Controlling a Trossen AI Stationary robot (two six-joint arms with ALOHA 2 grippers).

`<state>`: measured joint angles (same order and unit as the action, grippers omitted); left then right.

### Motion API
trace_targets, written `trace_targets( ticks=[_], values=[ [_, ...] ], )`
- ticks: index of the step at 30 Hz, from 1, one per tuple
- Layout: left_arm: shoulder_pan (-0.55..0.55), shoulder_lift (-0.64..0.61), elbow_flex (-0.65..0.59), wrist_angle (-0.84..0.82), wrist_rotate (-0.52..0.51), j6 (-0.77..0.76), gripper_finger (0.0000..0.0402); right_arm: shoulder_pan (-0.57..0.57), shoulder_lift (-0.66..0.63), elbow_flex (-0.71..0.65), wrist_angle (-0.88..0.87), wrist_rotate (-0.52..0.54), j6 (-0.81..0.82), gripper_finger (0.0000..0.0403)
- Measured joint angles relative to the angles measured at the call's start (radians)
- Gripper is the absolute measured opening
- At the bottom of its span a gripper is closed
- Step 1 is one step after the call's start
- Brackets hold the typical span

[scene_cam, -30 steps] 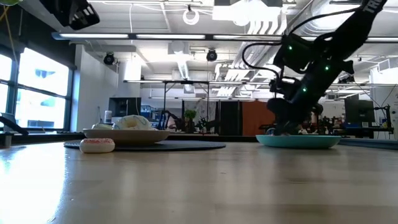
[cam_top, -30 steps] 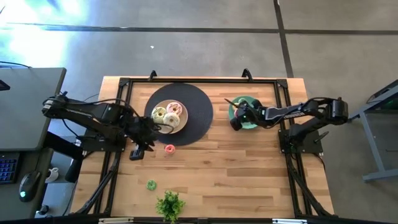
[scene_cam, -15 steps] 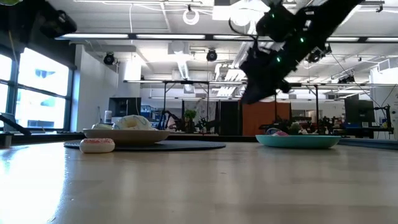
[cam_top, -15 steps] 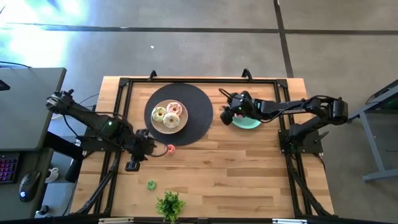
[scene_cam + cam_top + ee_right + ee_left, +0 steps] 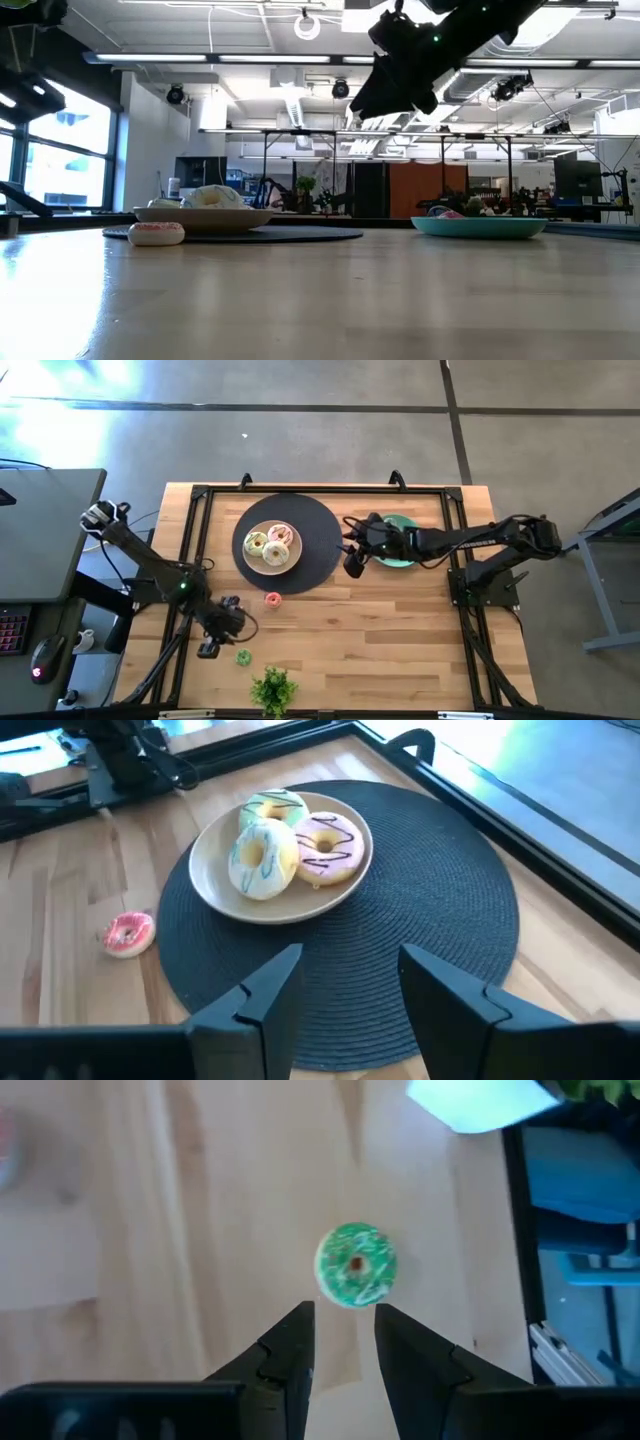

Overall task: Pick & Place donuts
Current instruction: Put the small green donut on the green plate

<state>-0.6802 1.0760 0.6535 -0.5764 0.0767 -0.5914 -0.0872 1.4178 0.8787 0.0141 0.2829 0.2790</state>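
Note:
Three large iced donuts [image 5: 270,546] lie on a beige plate [image 5: 247,561] on a round black mat; the right wrist view shows the donuts [image 5: 285,840] too. A small pink-red donut [image 5: 272,599] lies on the wood beside the mat. A small green donut [image 5: 243,657] lies flat near the table's near edge. My left gripper [image 5: 343,1330] hovers open just short of this green donut [image 5: 356,1266], touching nothing. My right gripper [image 5: 345,985] is open and raised over the mat's right edge, left of the teal plate [image 5: 403,556].
A leafy plant [image 5: 273,688] stands at the near edge, close to the green donut. The teal plate [image 5: 480,227] holds small items, seen in the low view. Black frame rails run along the table's left, right and far sides. Bare wood spans the middle of the table.
My left gripper has moved from beside the beige plate toward the table's near edge and now hangs by the small green donut. My right gripper has risen off the teal plate and travelled left toward the black mat. No donut has moved.

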Motion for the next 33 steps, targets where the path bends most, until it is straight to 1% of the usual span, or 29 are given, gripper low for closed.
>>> trace_targets(
  ticks=[4, 7, 10, 12, 15, 18, 21, 26, 29, 33],
  values=[
    [-0.032, 0.000, -0.067, 0.108, -0.016, -0.022, 0.0106, 0.011, 0.000, 0.000, -0.002, 0.003, 0.000, 0.0162],
    [-0.036, 0.001, -0.084, 0.119, -0.054, -0.041, 0.0106, 0.011, 0.000, 0.000, -0.002, 0.003, 0.000, 0.0162],
    [-0.035, 0.001, -0.088, 0.120, -0.069, -0.042, 0.0112, 0.010, 0.000, 0.000, -0.002, 0.003, 0.000, 0.0161],
    [-0.035, 0.013, -0.088, 0.134, -0.072, -0.042, 0.0126, 0.010, 0.000, 0.000, -0.002, 0.003, 0.000, 0.0162],
    [-0.036, 0.060, -0.088, 0.172, -0.073, -0.025, 0.0158, 0.010, 0.000, 0.000, -0.002, 0.003, 0.000, 0.0162],
    [-0.036, 0.115, -0.087, 0.208, -0.041, 0.010, 0.0190, 0.010, 0.000, 0.000, -0.005, 0.003, 0.000, 0.0160],
    [-0.036, 0.171, -0.087, 0.234, -0.025, 0.017, 0.0206, 0.010, 0.000, 0.000, -0.006, 0.003, 0.000, 0.0157],
    [-0.036, 0.236, -0.087, 0.240, -0.022, 0.018, 0.0209, 0.010, 0.000, 0.000, -0.010, 0.003, 0.000, 0.0157],
    [-0.035, 0.246, -0.087, 0.267, -0.004, 0.011, 0.0209, 0.010, 0.000, 0.000, -0.017, 0.003, 0.000, 0.0158],
    [-0.035, 0.245, -0.087, 0.348, 0.018, 0.011, 0.0209, 0.010, 0.000, 0.000, -0.021, 0.002, -0.009, 0.0156]
  ],
)
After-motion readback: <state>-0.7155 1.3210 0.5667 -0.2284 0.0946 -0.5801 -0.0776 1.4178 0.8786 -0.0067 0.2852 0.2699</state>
